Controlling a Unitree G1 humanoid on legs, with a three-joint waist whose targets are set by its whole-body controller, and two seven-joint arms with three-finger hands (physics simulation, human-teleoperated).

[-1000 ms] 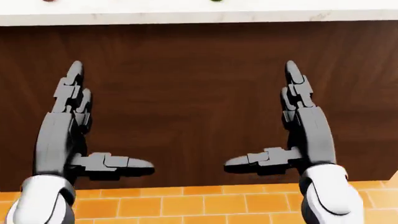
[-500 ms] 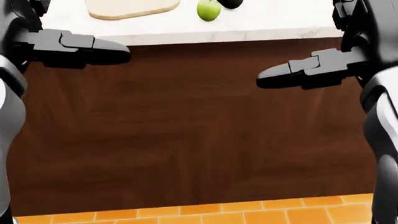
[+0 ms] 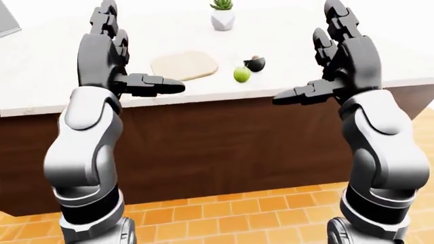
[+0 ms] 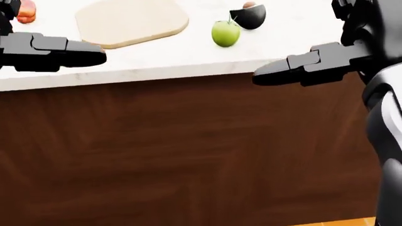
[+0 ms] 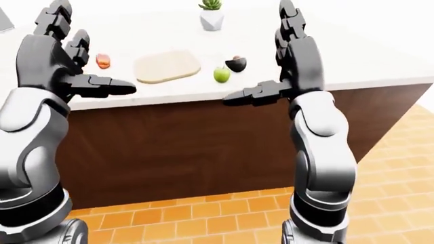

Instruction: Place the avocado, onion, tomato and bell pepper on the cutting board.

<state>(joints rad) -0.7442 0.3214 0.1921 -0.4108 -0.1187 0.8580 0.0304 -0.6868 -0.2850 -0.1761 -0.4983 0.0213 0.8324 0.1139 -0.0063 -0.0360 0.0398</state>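
Observation:
A beige cutting board (image 3: 184, 65) lies on the white counter (image 3: 40, 76). To its right sit a green round bell pepper (image 3: 241, 74) and a dark avocado half (image 3: 255, 63). A red tomato (image 5: 102, 60) rests left of the board. I see no onion. My left hand (image 3: 139, 51) is raised over the counter's near edge, left of the board, open and empty with its thumb (image 4: 56, 49) pointing right. My right hand (image 3: 309, 56) is held up to the right of the pepper, also open and empty.
A potted plant (image 3: 222, 15) in a white pot stands near the top of the counter. The dark wood cabinet front (image 3: 224, 147) drops below the counter edge to an orange tiled floor (image 3: 224, 213). A grey object (image 3: 6, 20) shows at the top left.
The head view has tilted up from the cabinet front and floor to the counter top. Both hands rose from low by the cabinet to counter height, still open.

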